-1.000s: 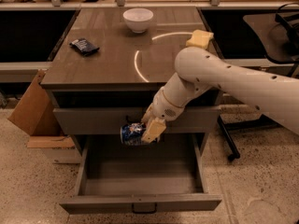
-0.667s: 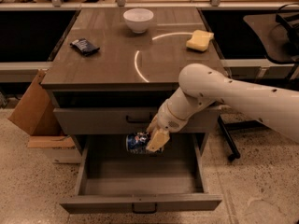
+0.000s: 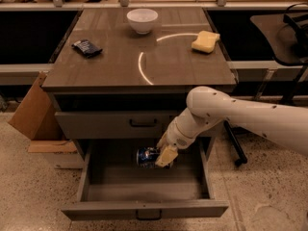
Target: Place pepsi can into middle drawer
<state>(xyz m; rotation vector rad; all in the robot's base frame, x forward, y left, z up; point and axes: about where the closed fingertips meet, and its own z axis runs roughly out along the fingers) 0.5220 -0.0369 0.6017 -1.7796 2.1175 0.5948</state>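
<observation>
The pepsi can, blue with silver ends, lies on its side in my gripper, which is shut on it. The gripper holds the can just above the grey interior of the open middle drawer, near its back and centre. The drawer is pulled out wide, with its flat grey front and small dark handle at the bottom of the camera view. My white arm reaches in from the right.
Above the open drawer is a shut grey drawer front with a black bar handle. On the brown tabletop stand a white bowl, a yellow sponge and a dark blue snack packet. A cardboard box sits at the left.
My gripper has moved down and slightly right with the can, from in front of the upper drawer into the open drawer's space. The sponge is uncovered again.
</observation>
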